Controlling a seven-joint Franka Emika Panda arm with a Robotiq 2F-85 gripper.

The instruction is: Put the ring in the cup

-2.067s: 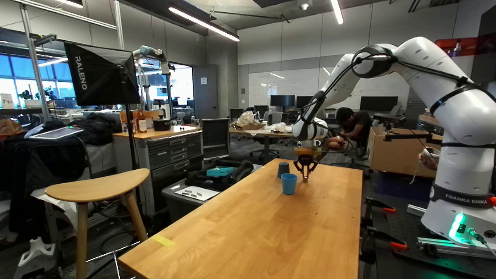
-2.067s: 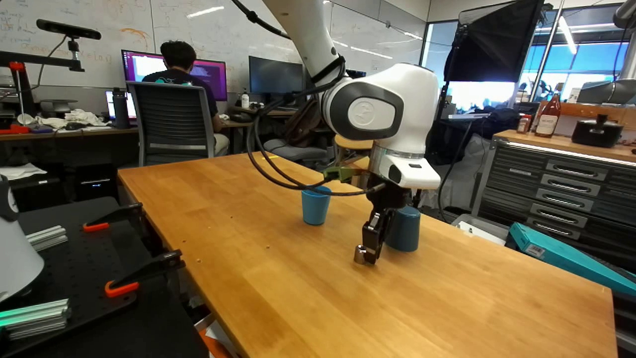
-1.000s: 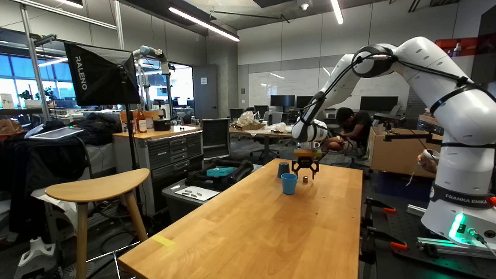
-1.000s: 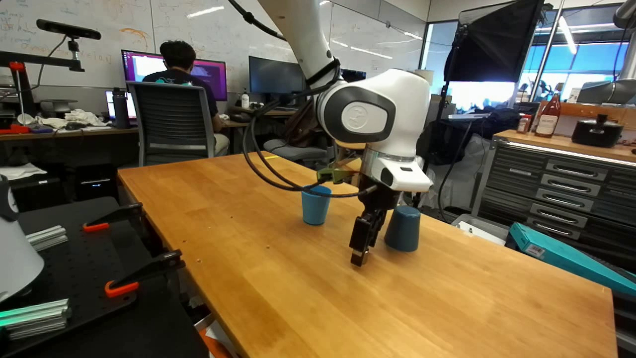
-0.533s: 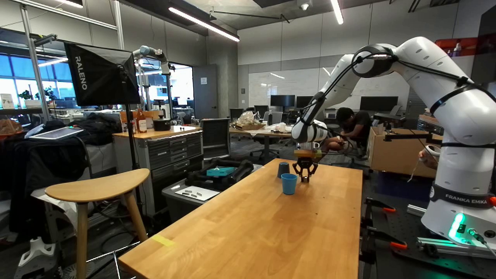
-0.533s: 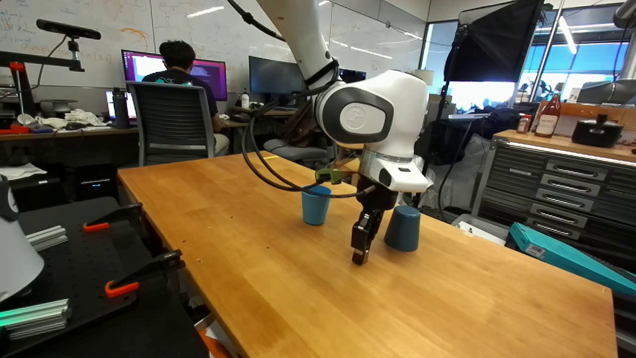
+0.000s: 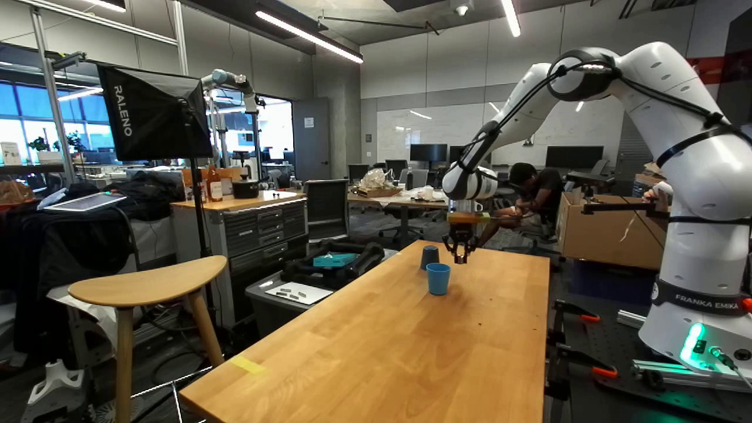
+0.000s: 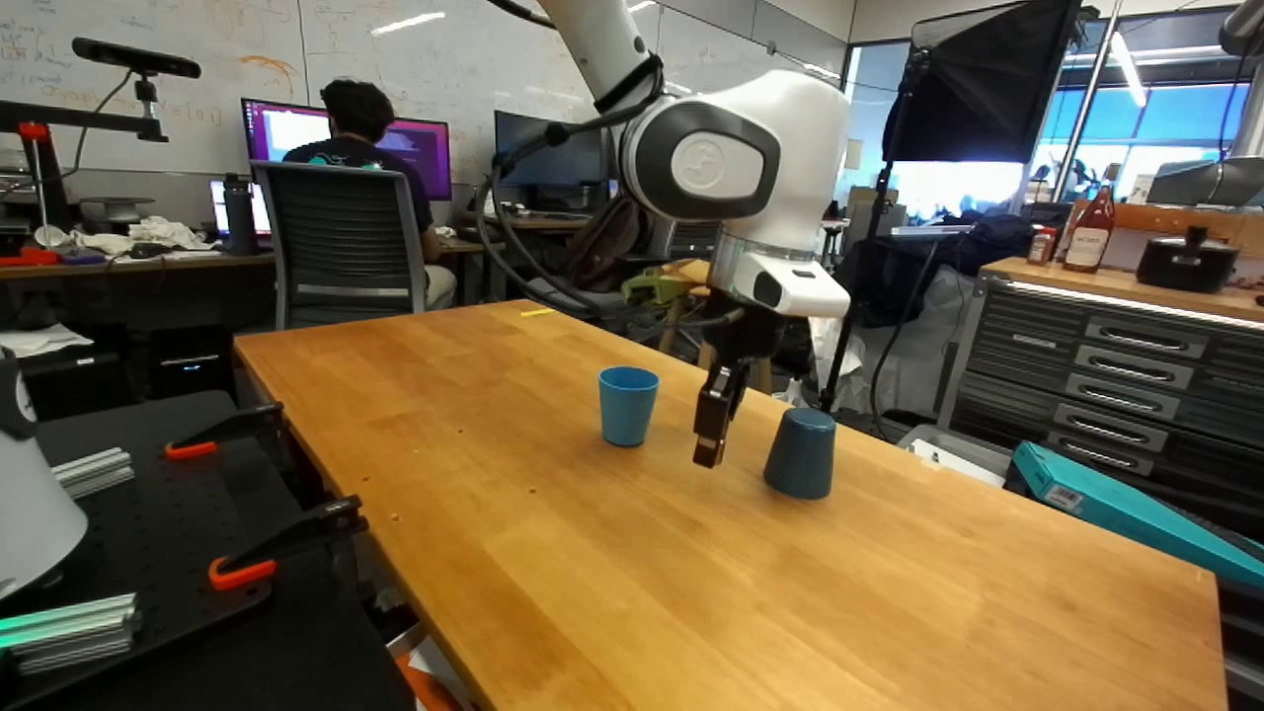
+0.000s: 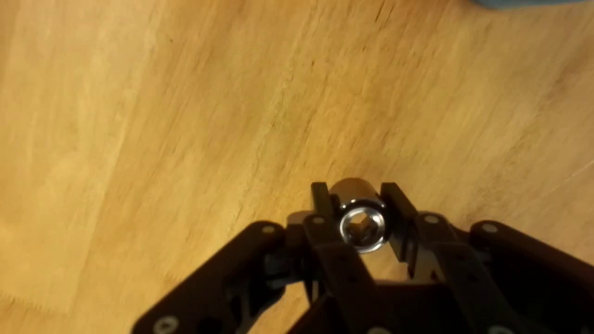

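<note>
- Between the fingertips (image 9: 320,197) of the gripper (image 9: 356,197), the ring (image 9: 359,208) is pinched from both sides, its hollow end facing the wrist view. The grasp looks done, and square enough to travel.
- Beneath the gripper, the table (image 8: 592,573) seems to lie a short way off: judging from both exterior views, the fingertips hang clear of it, so I take the pick-up as done too.
- Off to the gripper's side, near but not touching, stands the cup (image 8: 626,413), upright and open-mouthed. The wrist view probably catches its edge along the upper border. With the ring in the gripper, the placing itself is wholly left: about half the job, I reckon.
- On the gripper's opposite flank, in an exterior view, the darker cup (image 8: 801,459) stands narrow end up, near the fingertips. Overturned like that, it is hardly the goal, but a swing that way could clip it.
- Above the gripper's present height is, I think, where the ring must go first: it looks lower than the cup's rim, though height is hard to read.
- Sideways from the gripper lies the rest: a carry to over the cup's mouth, a small descent, then a release.
</note>
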